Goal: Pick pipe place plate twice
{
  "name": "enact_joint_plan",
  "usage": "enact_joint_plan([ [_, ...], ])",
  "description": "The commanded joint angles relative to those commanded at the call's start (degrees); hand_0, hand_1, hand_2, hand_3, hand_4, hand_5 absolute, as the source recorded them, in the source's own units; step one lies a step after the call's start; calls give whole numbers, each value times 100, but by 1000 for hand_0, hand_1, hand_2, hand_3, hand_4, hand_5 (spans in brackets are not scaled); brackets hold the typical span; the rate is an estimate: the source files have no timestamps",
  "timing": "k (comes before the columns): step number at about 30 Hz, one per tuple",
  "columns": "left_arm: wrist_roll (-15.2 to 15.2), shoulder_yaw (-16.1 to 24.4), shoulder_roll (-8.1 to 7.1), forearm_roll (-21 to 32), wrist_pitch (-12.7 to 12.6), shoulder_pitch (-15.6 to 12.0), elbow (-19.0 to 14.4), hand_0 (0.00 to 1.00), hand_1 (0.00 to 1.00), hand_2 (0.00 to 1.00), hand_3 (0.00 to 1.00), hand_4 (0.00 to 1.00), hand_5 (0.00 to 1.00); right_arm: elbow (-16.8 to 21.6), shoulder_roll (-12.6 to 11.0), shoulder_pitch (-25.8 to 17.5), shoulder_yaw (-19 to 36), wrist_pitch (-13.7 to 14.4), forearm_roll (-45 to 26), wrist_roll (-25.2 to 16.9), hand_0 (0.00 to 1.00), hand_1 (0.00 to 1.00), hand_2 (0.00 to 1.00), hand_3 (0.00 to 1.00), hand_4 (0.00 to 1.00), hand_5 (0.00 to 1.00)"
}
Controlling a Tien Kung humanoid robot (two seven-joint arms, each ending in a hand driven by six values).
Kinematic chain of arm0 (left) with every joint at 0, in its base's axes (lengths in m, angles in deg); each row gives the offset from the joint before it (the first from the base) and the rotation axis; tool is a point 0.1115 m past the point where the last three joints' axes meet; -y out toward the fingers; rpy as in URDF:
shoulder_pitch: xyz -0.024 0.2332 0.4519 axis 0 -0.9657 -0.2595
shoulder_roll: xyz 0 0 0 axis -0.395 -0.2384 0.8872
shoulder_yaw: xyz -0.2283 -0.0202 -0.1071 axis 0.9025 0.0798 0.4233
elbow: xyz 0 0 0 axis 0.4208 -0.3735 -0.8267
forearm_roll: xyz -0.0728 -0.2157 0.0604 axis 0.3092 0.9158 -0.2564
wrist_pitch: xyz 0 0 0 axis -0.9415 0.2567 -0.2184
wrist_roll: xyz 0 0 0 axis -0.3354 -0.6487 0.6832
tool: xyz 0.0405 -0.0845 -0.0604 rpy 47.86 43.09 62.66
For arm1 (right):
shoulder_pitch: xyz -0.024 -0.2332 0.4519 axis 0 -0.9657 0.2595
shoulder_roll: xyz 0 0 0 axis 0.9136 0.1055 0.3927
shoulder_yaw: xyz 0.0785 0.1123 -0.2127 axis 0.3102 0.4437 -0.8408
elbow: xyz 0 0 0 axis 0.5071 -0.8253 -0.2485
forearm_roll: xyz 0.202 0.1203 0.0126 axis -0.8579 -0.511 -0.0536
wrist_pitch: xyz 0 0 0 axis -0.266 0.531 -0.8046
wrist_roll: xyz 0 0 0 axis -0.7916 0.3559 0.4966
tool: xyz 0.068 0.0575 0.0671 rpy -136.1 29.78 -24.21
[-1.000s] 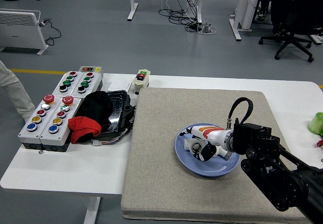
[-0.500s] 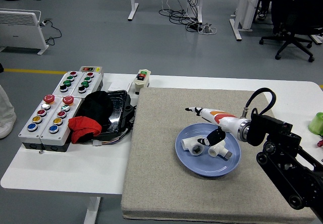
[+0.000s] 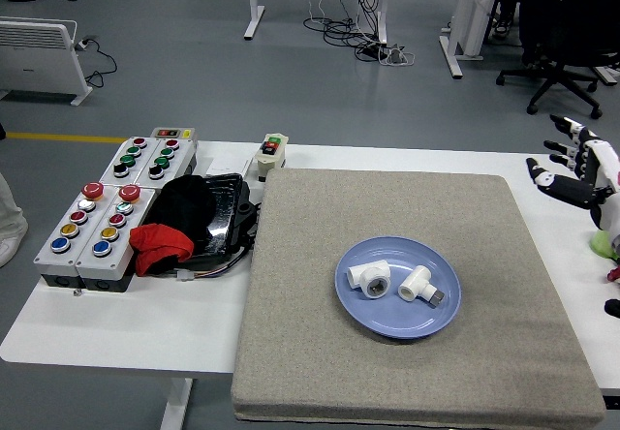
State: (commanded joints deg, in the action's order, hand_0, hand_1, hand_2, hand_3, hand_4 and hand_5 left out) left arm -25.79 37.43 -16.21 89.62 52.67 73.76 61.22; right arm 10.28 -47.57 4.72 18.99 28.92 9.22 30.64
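Two white pipe fittings lie in the blue plate (image 3: 373, 310) on the grey mat: a tee-shaped one (image 3: 370, 278) on the left and an elbow-shaped one (image 3: 418, 284) on the right, close together. My right hand (image 3: 577, 170) is at the far right edge, raised, well away from the plate, with its fingers spread and holding nothing. My left arm is out of view.
Button boxes (image 3: 102, 208) stand on the left of the table. A black tray with black and red cloth (image 3: 181, 219) lies beside them. A small switch box (image 3: 270, 153) sits behind the mat (image 3: 320, 372). A green object (image 3: 607, 244) is at the right edge.
My right hand has let go above the plate and pulled back to the far right edge, fingers spread. Both fittings now lie uncovered in the plate.
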Motion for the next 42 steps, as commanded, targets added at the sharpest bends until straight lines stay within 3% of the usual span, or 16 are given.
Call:
enact_joint_plan([
  [1,-6,-17,3,-3,2,-3,2,638,624,683,650,358,998,110,52,-140,198,20,-223,6,836,806,869,845,595,495],
  [6,-2,21,-13,-37,5,-9,7,638,624,683,650,358,998,361,142,-690,838,51,-1415,23,836,806,869,845,595,495],
  [7,-2,25,-15,-43,5,-9,7,637,621,683,651,357,998,372,144,-740,876,49,-1676,29,840,807,865,854,589,557],
  [9,1,55,-23,-71,-2,-7,9,637,621,683,651,357,998,392,152,-922,1008,29,-2160,-3,840,807,865,854,589,557],
  [12,3,71,-27,-86,-7,-1,10,637,621,683,651,357,998,407,159,-1089,1039,28,-2868,-128,840,807,865,854,589,557],
  [13,3,68,-27,-85,-7,2,11,636,621,683,650,357,998,411,160,-1139,1023,34,-3128,-208,862,821,891,891,573,636],
  [17,0,44,-19,-64,-7,8,13,636,621,683,650,357,998,376,168,-1236,900,15,-3925,-451,862,821,891,891,573,636],
  [19,-1,33,-15,-55,-6,10,13,637,621,683,650,357,998,346,179,-1255,856,-60,-3953,-571,879,827,895,899,559,692],
  [25,1,29,-7,-43,-2,16,12,637,621,683,650,356,998,268,187,-1282,775,-189,-3806,-729,880,830,896,893,560,705],
  [42,23,-14,4,-19,-5,-25,12,638,625,685,650,353,998,147,196,-1351,726,-179,-3745,-789,885,835,900,893,547,735],
])
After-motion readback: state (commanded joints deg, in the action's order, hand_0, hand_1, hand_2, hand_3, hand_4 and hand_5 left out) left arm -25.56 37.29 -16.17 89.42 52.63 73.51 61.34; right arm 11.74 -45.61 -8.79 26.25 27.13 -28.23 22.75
